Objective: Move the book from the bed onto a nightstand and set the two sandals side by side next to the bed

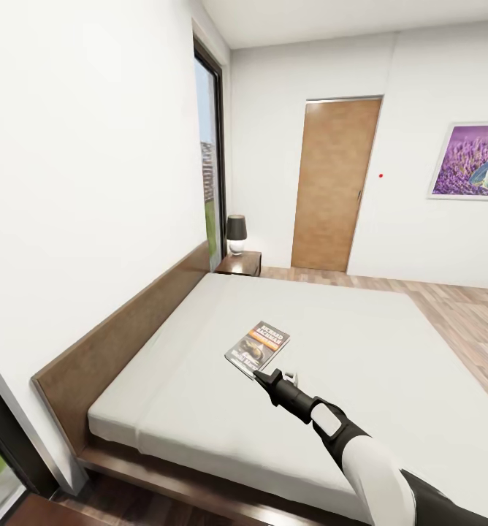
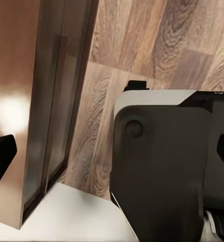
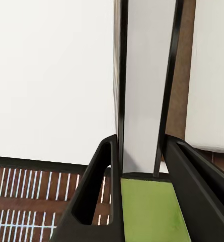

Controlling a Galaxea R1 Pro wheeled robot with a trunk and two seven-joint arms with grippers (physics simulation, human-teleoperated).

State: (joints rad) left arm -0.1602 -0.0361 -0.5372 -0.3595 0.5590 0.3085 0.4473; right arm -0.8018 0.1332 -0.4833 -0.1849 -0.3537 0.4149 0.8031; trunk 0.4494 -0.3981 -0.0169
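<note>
head view: the bed [image 1: 332, 343], an off-white mattress against a brown wooden headboard [image 1: 127, 329], carries the book [image 1: 257, 346] lying flat near the middle of the mattress, cover up, orange band visible. the right gripper [image 1: 262, 376], on an outstretched black-and-white arm, reaches over the mattress with its tip at the book's near corner; whether it touches the book, and whether its fingers are released or clenched, cannot be told. the nightstand [image 1: 239, 263] of dark reddish wood stands beside the far end of the headboard and bears a lamp [image 1: 236, 234]. a wooden door [image 1: 335, 186] and a purple picture [image 1: 469, 161] occupy the far wall. left wrist view: wood floor [image 2: 142, 50] and a dark robot part; finger state cannot be told.
</note>
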